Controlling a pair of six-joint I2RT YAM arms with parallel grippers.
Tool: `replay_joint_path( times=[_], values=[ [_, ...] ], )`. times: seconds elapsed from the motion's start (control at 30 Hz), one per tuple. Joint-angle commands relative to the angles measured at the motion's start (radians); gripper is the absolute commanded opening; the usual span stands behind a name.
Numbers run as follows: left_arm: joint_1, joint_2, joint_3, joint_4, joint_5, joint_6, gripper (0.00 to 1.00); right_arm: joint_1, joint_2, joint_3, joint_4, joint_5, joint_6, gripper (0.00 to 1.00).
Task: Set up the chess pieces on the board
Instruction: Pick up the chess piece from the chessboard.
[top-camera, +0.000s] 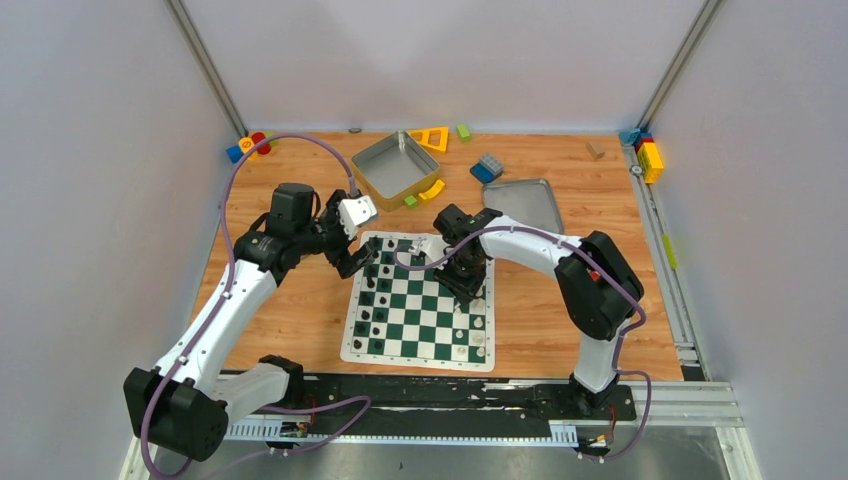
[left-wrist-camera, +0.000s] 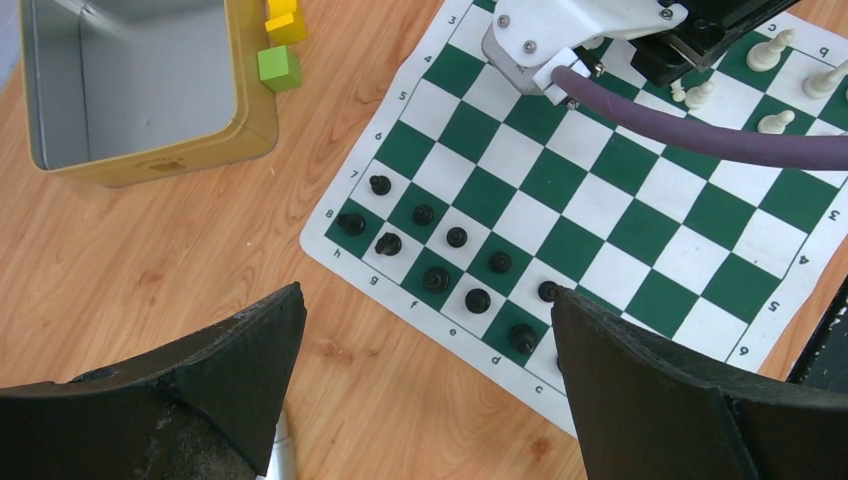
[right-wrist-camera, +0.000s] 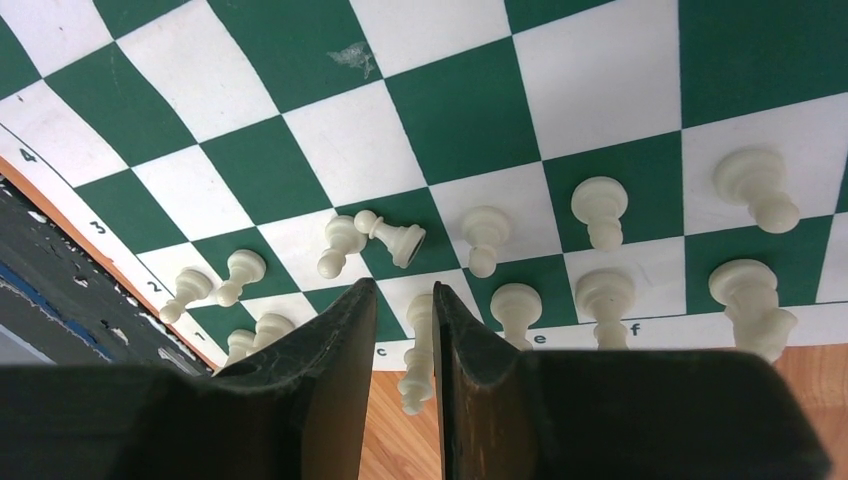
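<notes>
The board (top-camera: 415, 358) lies in the middle of the table, with black chess pieces (top-camera: 368, 300) on its left side and white ones (top-camera: 477, 325) on its right. My right gripper (top-camera: 468, 285) hangs low over the white side. Its jaws (right-wrist-camera: 403, 288) are narrow around an upright white piece (right-wrist-camera: 420, 350) at the board's edge; the right finger touches it and a gap shows on the left. A white pawn (right-wrist-camera: 392, 238) lies tipped over just ahead. My left gripper (left-wrist-camera: 427, 292) is wide open and empty above the black rows (left-wrist-camera: 457, 237), near the board's corner (left-wrist-camera: 330, 245).
A yellow-sided metal tin (top-camera: 395, 165) stands behind the board, with a grey tray (top-camera: 525, 205) to its right. Toy blocks lie near the tin (left-wrist-camera: 279, 67), at mid back (top-camera: 487, 168) and by the right rail (top-camera: 650, 158). The right arm's purple cable (left-wrist-camera: 700, 135) crosses the board.
</notes>
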Motion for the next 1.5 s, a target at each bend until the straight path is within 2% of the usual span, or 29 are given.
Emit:
replay_joint_path(
  times=[0.0, 1.07, 1.47],
  values=[
    [0.010, -0.026, 0.027, 0.006, 0.022, -0.006, 1.00, 0.007, 0.011, 0.001, 0.038, -0.021, 0.016, 0.28],
    [0.019, -0.028, 0.014, 0.006, 0.023, -0.002, 1.00, 0.014, 0.053, 0.005, 0.067, -0.035, 0.020, 0.23],
    [0.022, -0.029, 0.002, 0.011, 0.021, 0.000, 1.00, 0.014, 0.055, 0.011, 0.067, -0.040, 0.018, 0.10]
  ],
)
